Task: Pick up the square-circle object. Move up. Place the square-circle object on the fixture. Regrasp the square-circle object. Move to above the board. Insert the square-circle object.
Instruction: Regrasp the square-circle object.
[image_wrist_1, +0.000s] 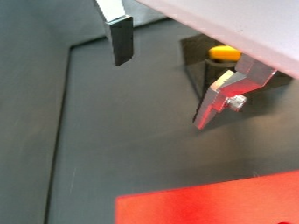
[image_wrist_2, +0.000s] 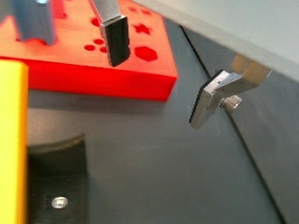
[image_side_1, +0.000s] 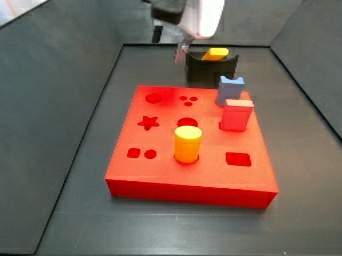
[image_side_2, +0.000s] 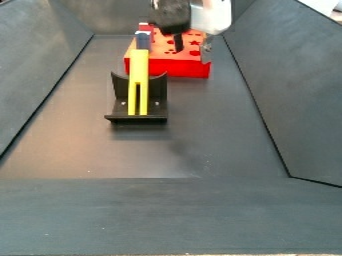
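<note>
The square-circle object (image_side_2: 138, 78), a long yellow-orange bar, leans at a slant in the fixture (image_side_2: 136, 108), free of my gripper. In a side view only its end (image_side_1: 215, 53) shows, on top of the fixture (image_side_1: 205, 70). A wrist view catches its tip (image_wrist_1: 223, 54); another shows its long side (image_wrist_2: 10, 140) beside the fixture (image_wrist_2: 52, 171). My gripper (image_wrist_1: 163, 74) (image_wrist_2: 162, 74) is open with nothing between its fingers. It hangs beside the fixture, past the far edge of the red board (image_side_1: 201, 170) (image_side_2: 181, 62) (image_wrist_2: 105, 66), as seen in one side view (image_side_1: 181, 48) (image_side_2: 187, 25).
On the board stand a short yellow cylinder (image_side_1: 187, 143), a red block (image_side_1: 235, 113) and a blue peg (image_side_1: 231, 90) (image_wrist_2: 33, 22). Dark sloping walls enclose the floor (image_side_2: 201, 140) on both sides.
</note>
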